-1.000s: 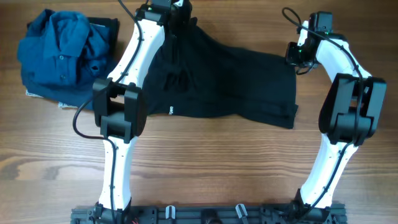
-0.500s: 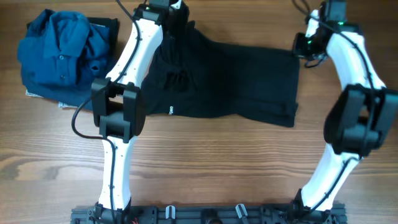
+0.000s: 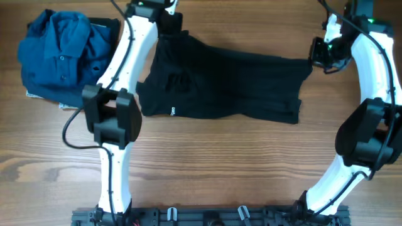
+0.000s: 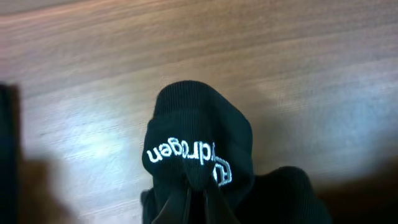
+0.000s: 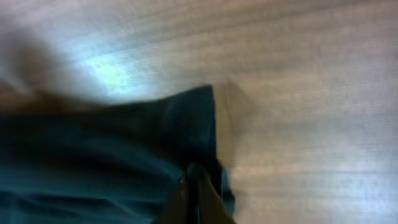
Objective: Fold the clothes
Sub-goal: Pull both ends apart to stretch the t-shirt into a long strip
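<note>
The clothes, a black shirt, lie spread across the middle of the wooden table, stretched between both arms. My left gripper is shut on the shirt's far-left edge; the left wrist view shows the pinched fabric with white lettering bunched above the closed fingers. My right gripper is shut on the far-right corner, and the right wrist view shows that dark corner clamped between its fingers above the wood. A small white mark shows near the shirt's front edge.
A crumpled blue collared shirt lies in a heap at the far left, over a dark object. The arm bases stand on a rail along the near edge. Bare wood lies in front of the black shirt.
Both grippers have moved apart, the right one up and a little to the right. The shirt's far edge is now pulled straighter and wider between them.
</note>
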Controlling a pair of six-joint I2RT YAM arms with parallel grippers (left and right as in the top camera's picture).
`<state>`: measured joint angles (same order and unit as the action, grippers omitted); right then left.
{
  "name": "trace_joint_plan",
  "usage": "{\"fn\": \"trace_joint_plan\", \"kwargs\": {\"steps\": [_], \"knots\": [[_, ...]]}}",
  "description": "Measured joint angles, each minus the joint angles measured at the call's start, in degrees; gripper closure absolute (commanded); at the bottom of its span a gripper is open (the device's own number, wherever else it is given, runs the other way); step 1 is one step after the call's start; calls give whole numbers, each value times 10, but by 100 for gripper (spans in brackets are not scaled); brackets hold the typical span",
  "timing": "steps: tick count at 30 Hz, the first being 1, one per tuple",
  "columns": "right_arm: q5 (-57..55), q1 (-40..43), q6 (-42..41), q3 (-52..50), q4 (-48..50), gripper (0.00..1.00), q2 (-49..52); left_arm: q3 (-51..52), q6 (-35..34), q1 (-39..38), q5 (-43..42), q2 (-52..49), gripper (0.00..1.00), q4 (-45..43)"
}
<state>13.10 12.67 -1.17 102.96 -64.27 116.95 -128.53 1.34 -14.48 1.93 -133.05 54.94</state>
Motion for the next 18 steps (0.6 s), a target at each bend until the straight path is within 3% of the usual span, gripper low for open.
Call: {"fn": "trace_joint_plan", "kwargs": {"steps": [18], "knots": [[39, 17, 4, -37, -96, 96, 0, 0, 0, 7, 2, 12, 96, 199]]}}
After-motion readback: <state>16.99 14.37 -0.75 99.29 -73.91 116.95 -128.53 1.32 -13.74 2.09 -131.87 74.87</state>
